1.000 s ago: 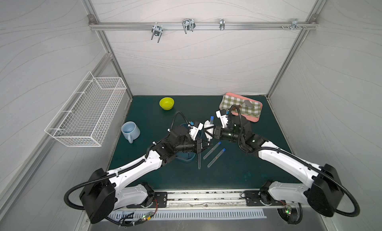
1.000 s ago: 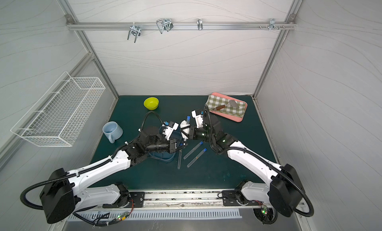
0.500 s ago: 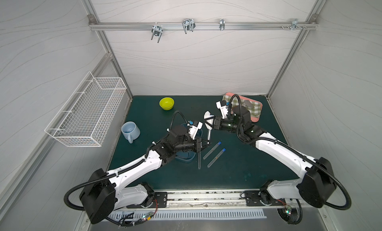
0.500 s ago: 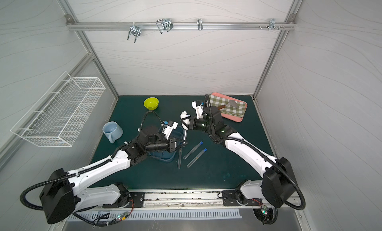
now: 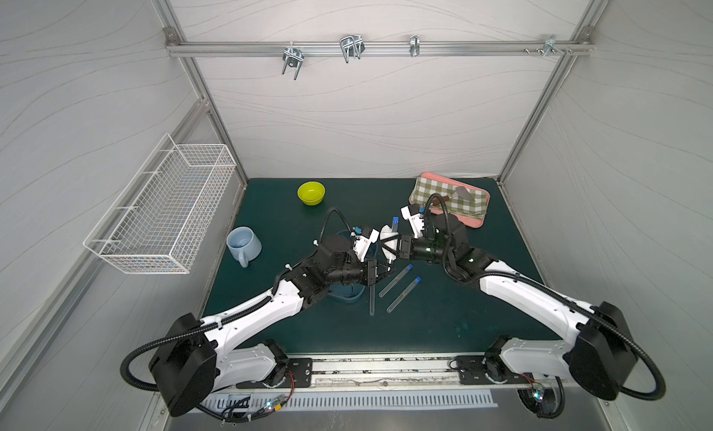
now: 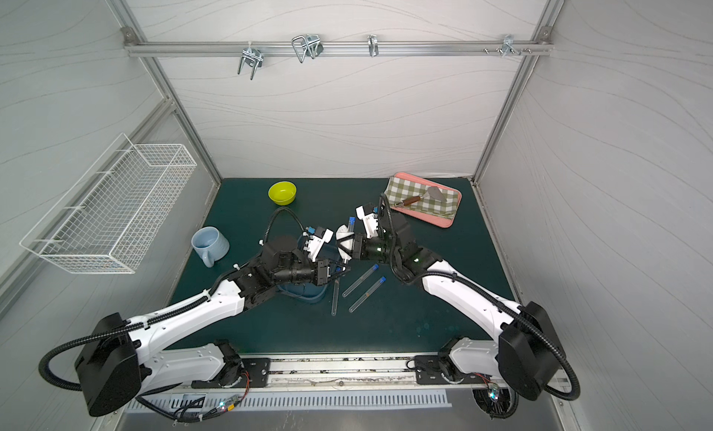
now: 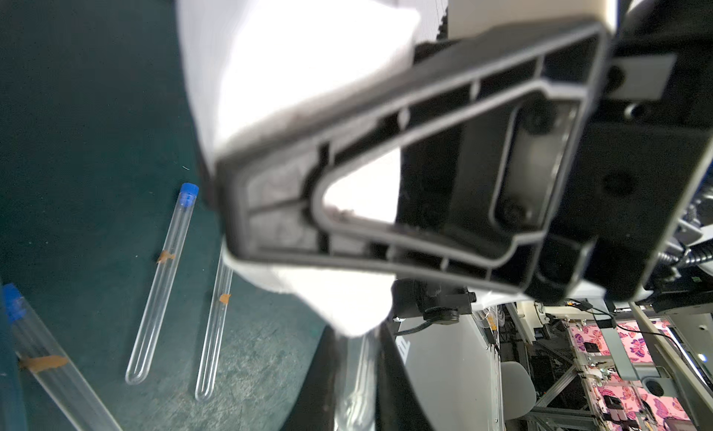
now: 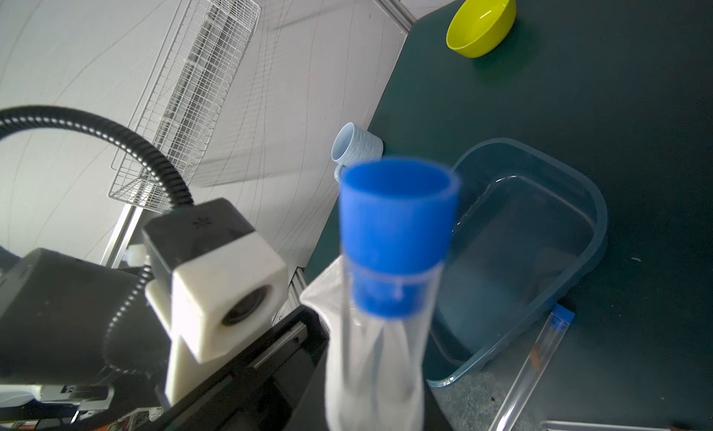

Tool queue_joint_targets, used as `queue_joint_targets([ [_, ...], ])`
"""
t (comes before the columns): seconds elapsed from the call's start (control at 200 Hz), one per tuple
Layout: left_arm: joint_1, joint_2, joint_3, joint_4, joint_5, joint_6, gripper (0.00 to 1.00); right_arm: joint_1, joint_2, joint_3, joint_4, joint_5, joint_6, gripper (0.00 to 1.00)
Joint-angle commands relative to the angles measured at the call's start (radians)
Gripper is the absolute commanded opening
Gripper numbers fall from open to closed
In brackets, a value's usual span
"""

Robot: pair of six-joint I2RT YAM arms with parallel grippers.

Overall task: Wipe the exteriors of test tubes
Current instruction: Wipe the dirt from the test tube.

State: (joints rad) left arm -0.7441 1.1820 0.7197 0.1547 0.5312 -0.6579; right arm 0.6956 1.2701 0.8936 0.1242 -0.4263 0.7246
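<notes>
Cloth (image 5: 387,240) clamped round held tube (image 5: 394,225), mid-frame

The right gripper (image 5: 389,249) pinches the white cloth around the held tube, whose blue cap pokes out above the cloth at the centre of both top views. The left gripper (image 5: 386,271) is closed tight low on the same tube, though cloth hides most of that contact. Just below and right of the jaws, three loose tubes (image 5: 395,281) lie on the green mat (image 5: 443,325), with orange smears on them. A blue tub (image 5: 347,296) sits under the left arm. A yellow bowl (image 5: 311,192) is above it, a mug (image 5: 243,243) at left and a pink tray (image 5: 478,217) at upper right.
</notes>
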Motion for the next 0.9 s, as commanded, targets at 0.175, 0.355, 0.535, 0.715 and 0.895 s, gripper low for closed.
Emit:
queue_joint_targets([
  [0.175, 0.006, -0.022, 0.027, 0.077, -0.001, 0.009, 0.07, -0.069, 0.086, 0.104, -0.009, -0.038, -0.036, 0.21],
  [0.355, 0.008, -0.023, 0.026, 0.08, -0.01, 0.007, 0.07, -0.012, 0.023, -0.002, 0.017, -0.013, 0.012, 0.21],
  [0.535, 0.012, -0.023, 0.017, 0.096, -0.018, -0.006, 0.08, 0.043, -0.04, -0.091, 0.022, 0.035, 0.051, 0.21],
  [0.715, 0.014, -0.022, 0.01, 0.11, -0.017, -0.011, 0.08, 0.045, -0.032, -0.079, 0.013, 0.043, 0.039, 0.21],
  [0.895, 0.015, -0.028, -0.003, 0.112, -0.029, -0.016, 0.17, 0.044, -0.008, -0.019, -0.035, 0.028, -0.011, 0.17],
])
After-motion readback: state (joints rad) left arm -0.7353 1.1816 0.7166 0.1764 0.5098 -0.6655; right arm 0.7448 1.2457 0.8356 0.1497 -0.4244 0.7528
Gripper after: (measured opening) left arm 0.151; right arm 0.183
